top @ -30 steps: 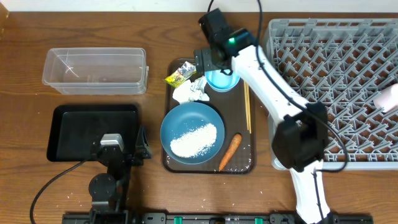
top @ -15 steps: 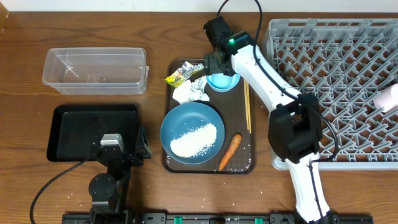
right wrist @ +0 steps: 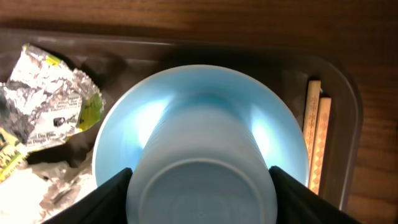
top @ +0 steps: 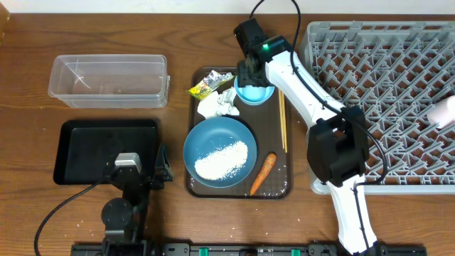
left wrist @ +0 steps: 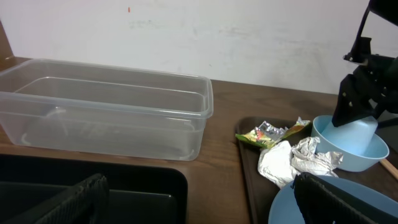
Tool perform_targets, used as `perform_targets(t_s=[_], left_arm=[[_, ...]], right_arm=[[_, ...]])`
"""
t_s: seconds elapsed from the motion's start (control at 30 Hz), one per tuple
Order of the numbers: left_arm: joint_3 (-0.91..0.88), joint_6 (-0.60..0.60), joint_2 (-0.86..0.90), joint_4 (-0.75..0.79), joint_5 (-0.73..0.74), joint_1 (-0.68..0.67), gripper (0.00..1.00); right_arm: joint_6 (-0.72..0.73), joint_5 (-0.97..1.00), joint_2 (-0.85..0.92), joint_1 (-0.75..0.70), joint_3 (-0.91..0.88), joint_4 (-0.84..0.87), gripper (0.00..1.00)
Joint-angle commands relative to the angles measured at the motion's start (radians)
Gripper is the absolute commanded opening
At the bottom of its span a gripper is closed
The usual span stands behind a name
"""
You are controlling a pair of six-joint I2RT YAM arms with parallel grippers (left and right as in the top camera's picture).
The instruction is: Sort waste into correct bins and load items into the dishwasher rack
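My right gripper [top: 249, 77] has come down over the small bowl [right wrist: 121, 130] at the far end of the brown tray [top: 277, 188], and its jaws have been closing in over the last second. Now its fingers [right wrist: 112, 196] sit right against both sides of the small cup [right wrist: 200, 186] that sits in the bowl. I can't tell yet if they really pinch it or only touch it.

I take this to mean the cup is next to go to the rack [top: 384, 71]. The plate, the rice and the waste have not moved.

The cup leans at a slant in the bowl. A flat round end faces my wrist camera. I think that is its bottom, so it may be upside down, but the light is poor.

My left gripper [left wrist: 199, 183] rests wide open and holds nothing.
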Motion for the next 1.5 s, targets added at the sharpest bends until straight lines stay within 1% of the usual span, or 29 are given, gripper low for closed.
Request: perform_targets(t_s=[0.0,0.07,0.2,0.27,0.33,0.47,0.6,0.77,0.87,1.03,1.23,1.47], left_arm=[[-0.027,0.013,-0.005,-0.016,0.014,0.005,0.97],[-0.027,0.013,-0.005,-0.016,0.014,0.005,0.97],[-0.027,0.013,-0.005,-0.016,0.014,0.005,0.97],[-0.027,0.013,-0.005,-0.016,0.014,0.005,0.97],[-0.027,0.013,-0.005,-0.016,0.014,0.005,0.97],[-0.027,0.013,-0.005,-0.016,0.014,0.005,0.97],[-0.027,0.013,-0.005,-0.016,0.014,0.005,0.97],[-0.027,0.013,-0.005,-0.015,0.014,0.005,0.97],[-0.027,0.013,-0.005,-0.016,0.014,0.005,0.97],[-0.027,0.013,-0.005,-0.016,0.014,0.005,0.97],[-0.027,0.013,-0.005,-0.016,0.014,0.005,0.97],[-0.027,0.013,-0.005,-0.016,0.014,0.005,0.97]], right_arm=[[0.002,-0.007,0.001,-0.001,-0.005,-0.014,0.52],[0.002,-0.007,-0.016,-0.013,0.004,-0.028,0.52],[0.001,-0.008,-0.098,-0.060,0.044,-0.064,0.41],[-0.021,-0.024,-0.163,-0.091,0.065,-0.072,0.39],[-0.050,-0.055,-0.231,-0.123,0.082,-0.073,0.41],[-0.062,-0.090,-0.383,-0.208,0.099,-0.069,0.43],[-0.121,-0.079,-0.537,-0.345,0.099,-0.064,0.43],[-0.145,-0.022,-0.625,-0.550,0.099,-0.088,0.42],[-0.154,-0.005,-0.623,-0.687,0.097,-0.106,0.42],[-0.161,-0.007,-0.555,-0.848,0.079,-0.101,0.42],[-0.183,-0.006,-0.404,-0.917,0.077,-0.047,0.43],[-0.209,-0.006,-0.245,-0.929,0.077,0.040,0.45]])
